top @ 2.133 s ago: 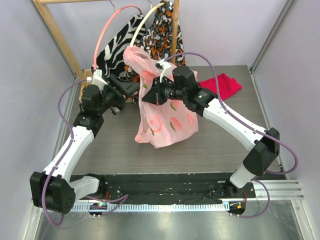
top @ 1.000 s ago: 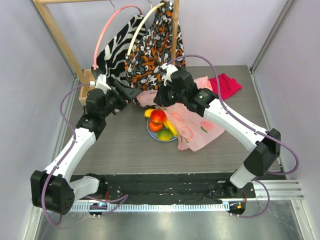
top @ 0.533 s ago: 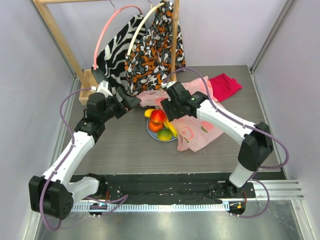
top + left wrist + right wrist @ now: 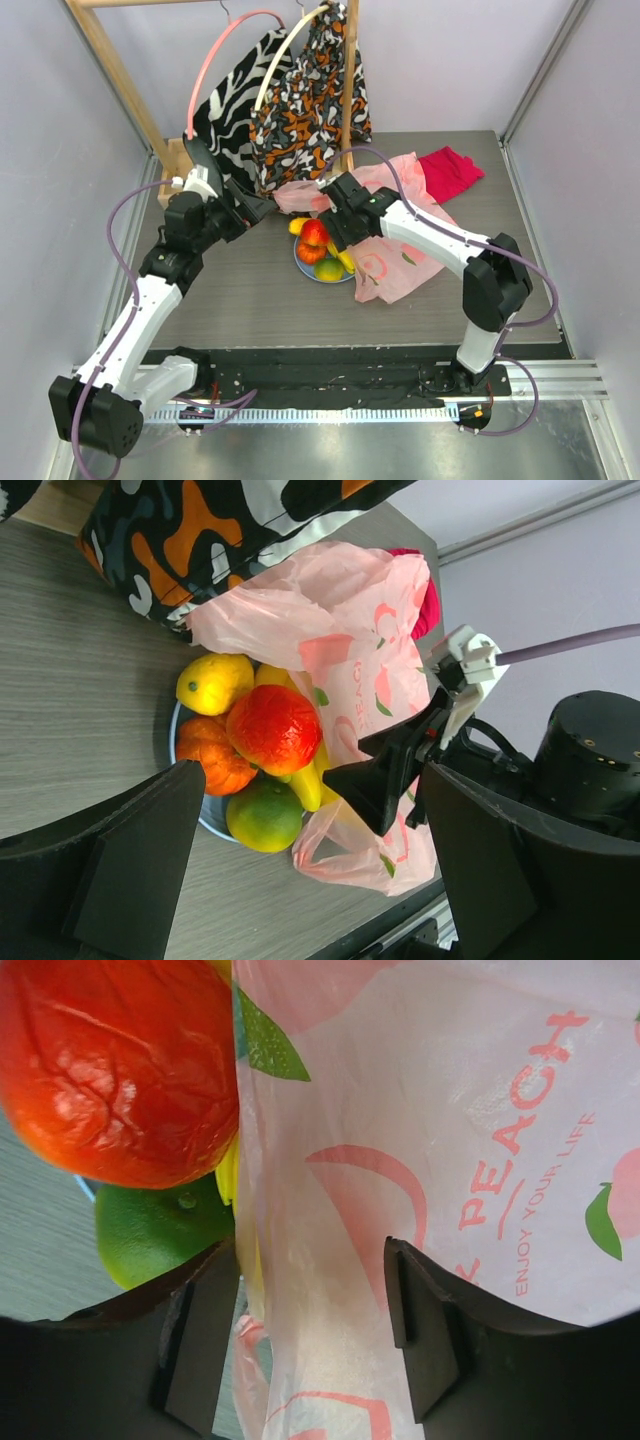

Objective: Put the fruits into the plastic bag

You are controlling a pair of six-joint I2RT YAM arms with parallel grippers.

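- I take the blue plate as my marker; it sits on the table with the fruits piled on it.
- The red apple is on top, the orange is on the plate's left side, the green-yellow round fruit is at its near edge, and the bananas lie along its right side.
- The plastic bag lies slack on the table to the right of the plate and curls round behind it. Its edge touches the bananas, and all the fruits are outside it.
- My right gripper hangs over the plate's right rim. Its jaws are apart and the bag film runs loose through the gap, unpinched.
- My left gripper is off the plate's far-left side, facing the fruits. Its jaws are spread wide with nothing between them.
- The red cloth lies well to the plate's far right, beyond the bag.
- The patterned garment hangs behind the plate.
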